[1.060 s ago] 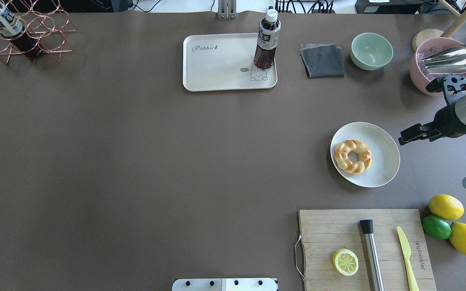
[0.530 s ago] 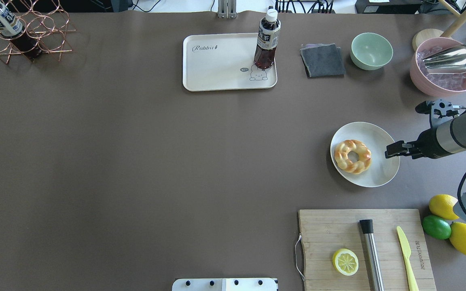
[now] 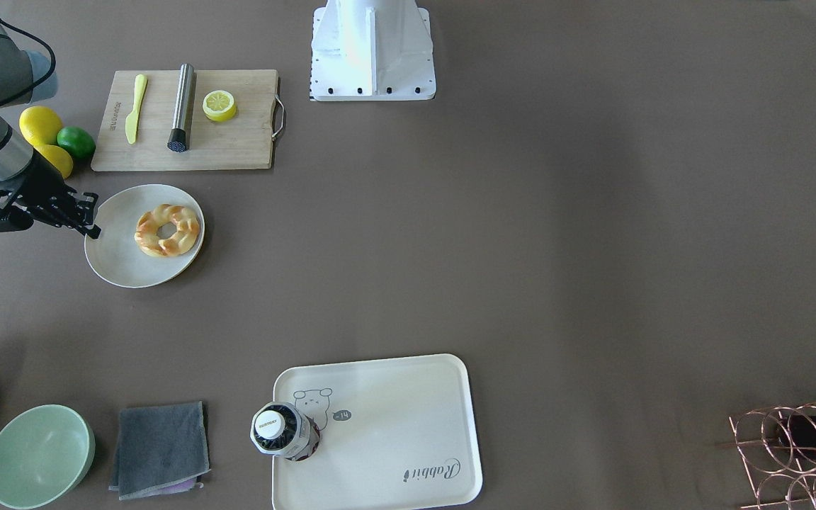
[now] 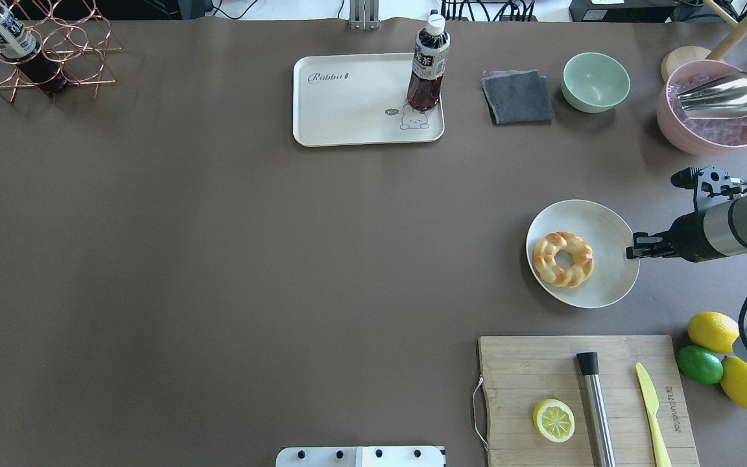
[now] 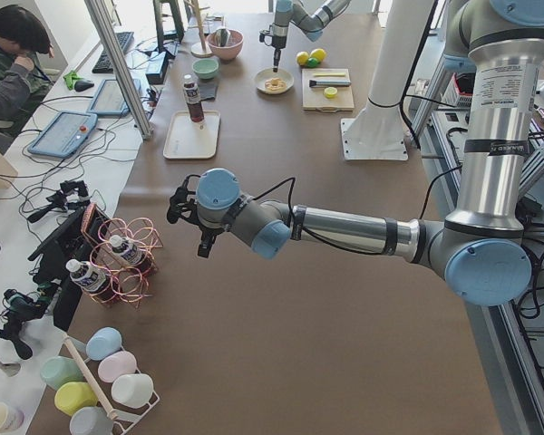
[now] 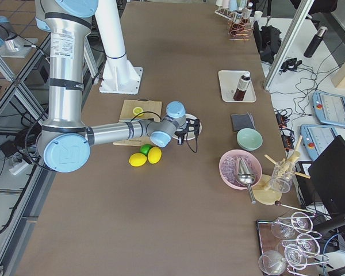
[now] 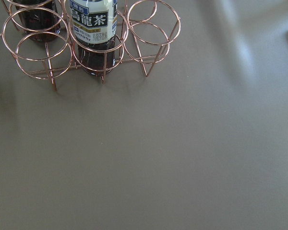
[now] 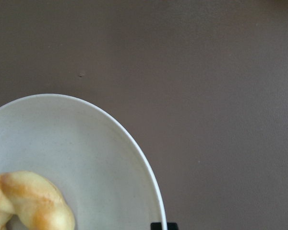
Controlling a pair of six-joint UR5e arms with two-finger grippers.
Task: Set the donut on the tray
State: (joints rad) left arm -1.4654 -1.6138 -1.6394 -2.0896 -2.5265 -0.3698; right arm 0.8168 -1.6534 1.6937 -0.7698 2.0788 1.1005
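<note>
Here's the donut (image 4: 545, 259), lying flat on the plate (image 4: 607, 282). It is over toward the right end of the table (image 4: 218, 259), about midway between the near and far edges. The right gripper (image 4: 633, 248) is in from the right end, its tip right at the plate's rim on the side away from the donut. In the wrist view we see a black tip against that same rim. Are the jaws parted or pressed together? They are nearly shut, but whether they are still moving we cannot tell from these angles.

The tray (image 4: 347, 110) sits at the middle of the far edge, well apart from the donut. A bottle (image 4: 426, 65) stands upright midway along its side toward the right end.

The left gripper (image 5: 201, 245) hangs above the table near the rack (image 4: 56, 58) in the far left corner. We cannot tell its state.
</note>
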